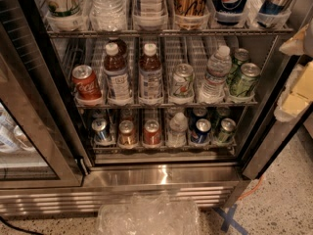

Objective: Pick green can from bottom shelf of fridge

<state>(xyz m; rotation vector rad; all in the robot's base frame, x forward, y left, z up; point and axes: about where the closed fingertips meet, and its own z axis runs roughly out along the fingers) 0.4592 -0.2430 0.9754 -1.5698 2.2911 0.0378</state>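
Bottom shelf (pixel 161 147), green can (pixel 225 130) below-left of gripper (pixel 299 89)

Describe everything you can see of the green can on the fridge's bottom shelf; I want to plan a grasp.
The green can is small and dark green with a silver rim and top, and looks like shiny metal. It stands upright at the front of the rightmost lane of the bottom shelf, resting on the wire rack, with a dark-blue can in the next lane. Nothing holds it: the tool is at the view's right edge, outside the fridge and higher up.
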